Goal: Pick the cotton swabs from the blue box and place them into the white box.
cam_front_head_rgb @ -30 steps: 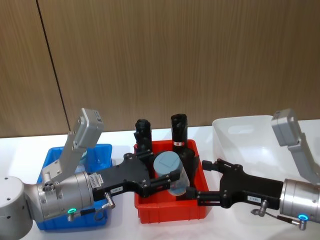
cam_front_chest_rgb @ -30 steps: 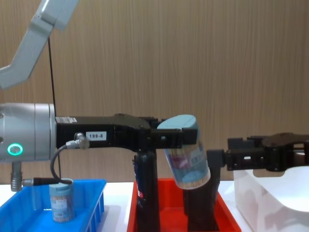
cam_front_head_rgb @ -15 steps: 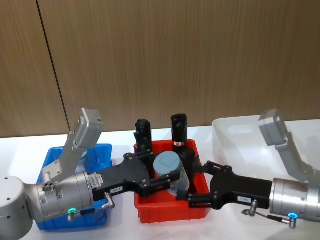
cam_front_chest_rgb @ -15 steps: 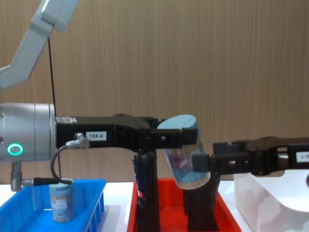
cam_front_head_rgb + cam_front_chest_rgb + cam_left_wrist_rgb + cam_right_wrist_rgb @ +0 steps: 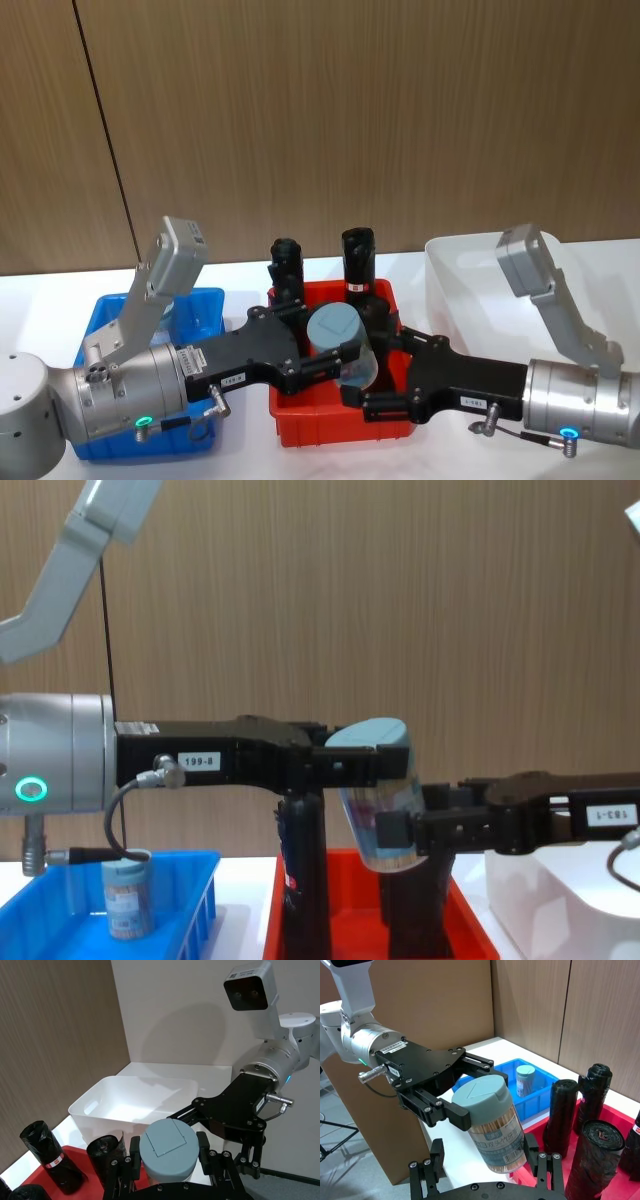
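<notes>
A cotton swab jar [image 5: 347, 350] with a pale blue lid [image 5: 480, 1095] hangs tilted above the red bin [image 5: 335, 422]. My left gripper [image 5: 335, 345] is shut on its upper part, just under the lid. My right gripper [image 5: 376, 370] reaches in from the right and is open, its fingers standing on either side of the jar's lower half [image 5: 495, 1142]. In the blue box [image 5: 200, 302] at the left another cotton swab jar [image 5: 127, 895] stands upright. The white box [image 5: 470, 268] sits at the right behind my right arm.
Tall black wrapped cylinders [image 5: 357, 262] stand in the red bin directly below and behind the held jar. A wooden wall closes off the back of the white table. The red bin lies between the blue box and the white box.
My right gripper has moved left toward the held jar, and its open fingers now straddle the jar's lower half. The left gripper and jar have stayed still.
</notes>
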{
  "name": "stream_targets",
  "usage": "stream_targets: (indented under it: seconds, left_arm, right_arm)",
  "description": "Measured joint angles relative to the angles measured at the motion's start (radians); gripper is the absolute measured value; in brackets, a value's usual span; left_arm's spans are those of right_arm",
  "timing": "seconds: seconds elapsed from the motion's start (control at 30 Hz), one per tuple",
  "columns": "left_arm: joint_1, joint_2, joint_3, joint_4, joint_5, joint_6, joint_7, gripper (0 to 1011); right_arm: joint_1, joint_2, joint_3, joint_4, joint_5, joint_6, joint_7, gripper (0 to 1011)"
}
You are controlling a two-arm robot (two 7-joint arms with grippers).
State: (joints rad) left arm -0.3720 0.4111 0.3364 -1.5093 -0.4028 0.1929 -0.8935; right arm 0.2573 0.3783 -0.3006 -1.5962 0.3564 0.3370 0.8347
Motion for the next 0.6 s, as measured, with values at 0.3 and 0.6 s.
stream_targets:
  seconds: [0.3,0.6]
  left_arm:
    - [0.000,0.000,0.000,0.000,0.000,0.000,0.000,669]
    - [0.000,0.000,0.000,0.000,0.000,0.000,0.000,669]
  right_arm:
    - [0.005,-0.005,-0.012,0.013,-0.010,-0.030,-0.019,1002]
    - [0.008,-0.007,-0.022,0.026,-0.027,-0.062,-0.045,1002]
